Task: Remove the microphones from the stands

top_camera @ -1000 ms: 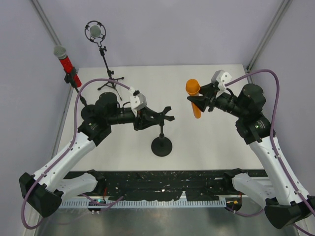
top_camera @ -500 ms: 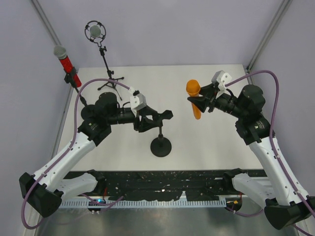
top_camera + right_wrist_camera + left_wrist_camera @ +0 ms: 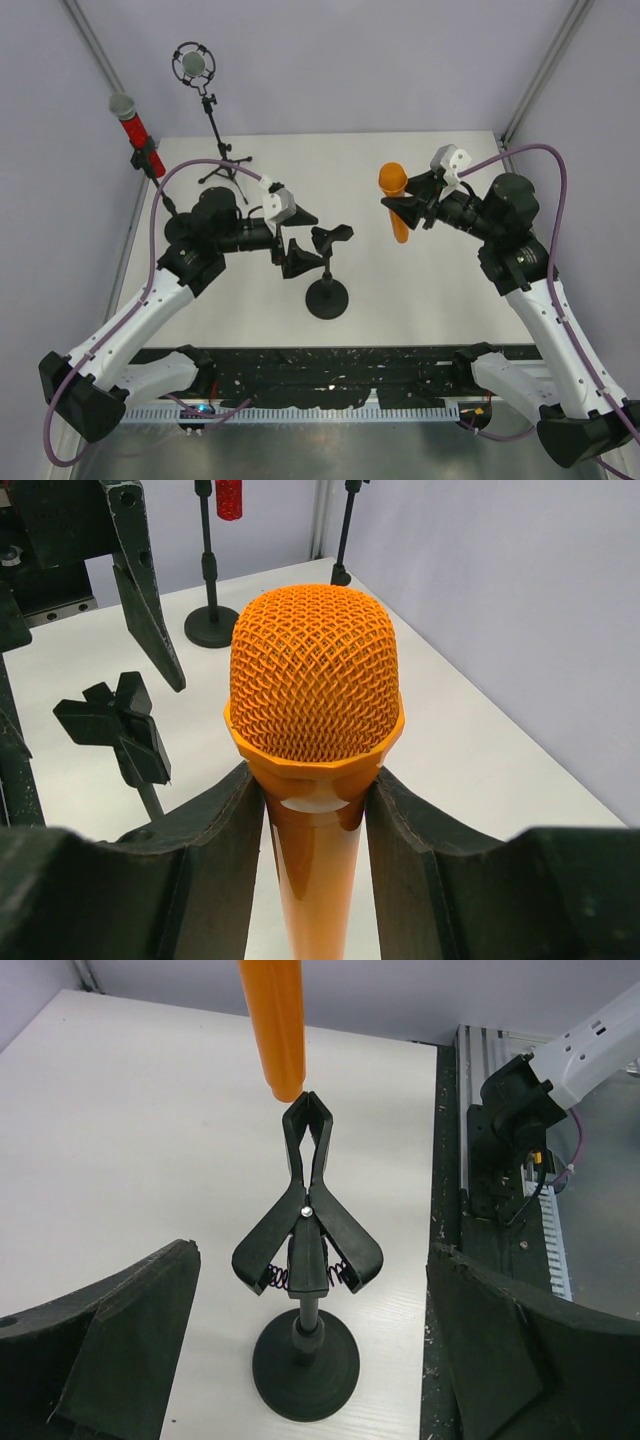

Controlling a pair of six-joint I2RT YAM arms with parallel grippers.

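The orange microphone (image 3: 393, 200) hangs in the air at the right of the table, free of the stand, with my right gripper (image 3: 408, 207) shut on its handle just under the mesh head (image 3: 315, 670). The pads (image 3: 215, 830) press both sides of the handle. The black stand (image 3: 327, 297) is at the table's middle, and its spring clip (image 3: 333, 235) is empty with its tips together. My left gripper (image 3: 303, 240) is open, its fingers on either side of the clip handles (image 3: 308, 1250) and not touching them. The microphone's tail (image 3: 277, 1030) hangs to the right of the clip tips.
A red microphone (image 3: 128, 120) is clamped at the table's far left corner. A grey studio microphone (image 3: 193, 64) stands on a tripod (image 3: 226, 168) at the back left. A black rail (image 3: 330, 365) runs along the near edge, and grey walls close in the sides.
My left gripper has opened wide and let go of the stand's clip handles, and the clip has sprung shut. The right arm and the microphone have not moved.
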